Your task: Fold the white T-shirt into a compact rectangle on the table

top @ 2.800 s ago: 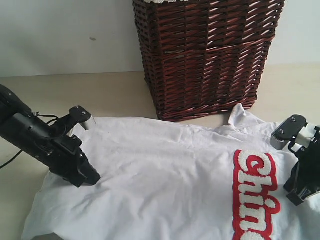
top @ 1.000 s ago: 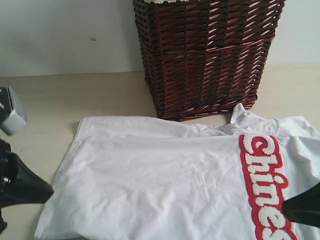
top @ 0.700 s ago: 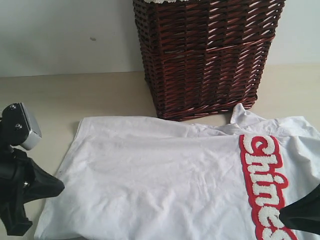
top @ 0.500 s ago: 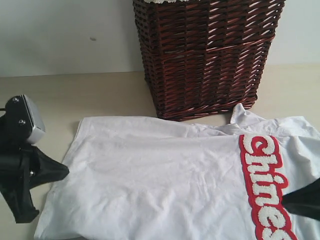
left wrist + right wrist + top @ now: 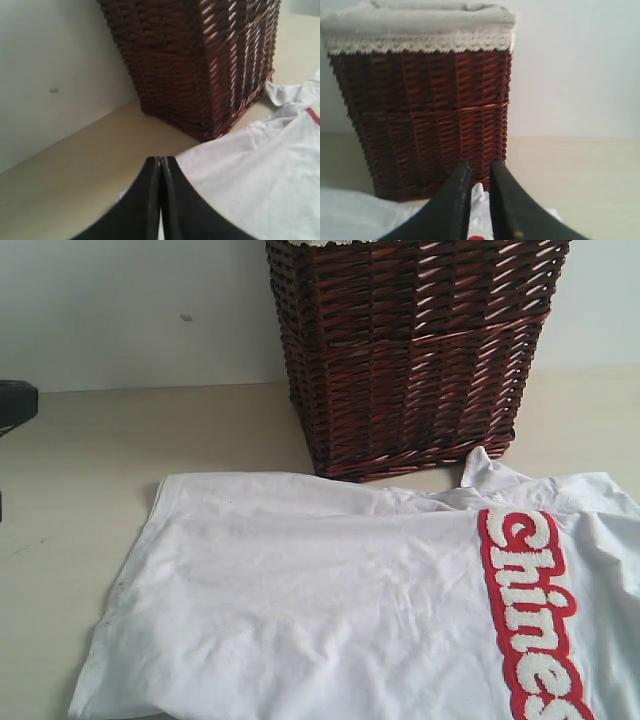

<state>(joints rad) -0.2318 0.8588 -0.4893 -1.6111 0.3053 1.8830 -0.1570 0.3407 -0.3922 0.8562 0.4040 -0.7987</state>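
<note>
I count one white T-shirt (image 5: 330,610), one wicker basket (image 5: 410,350), one table (image 5: 150,430). Two grippers are mine: left gripper (image 5: 161,165), right gripper (image 5: 480,172).

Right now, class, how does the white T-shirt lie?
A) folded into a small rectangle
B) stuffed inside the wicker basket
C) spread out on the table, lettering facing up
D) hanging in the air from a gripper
C: the white T-shirt lies spread across the table with its red-outlined lettering facing up, at the foot of the wicker basket.
</note>
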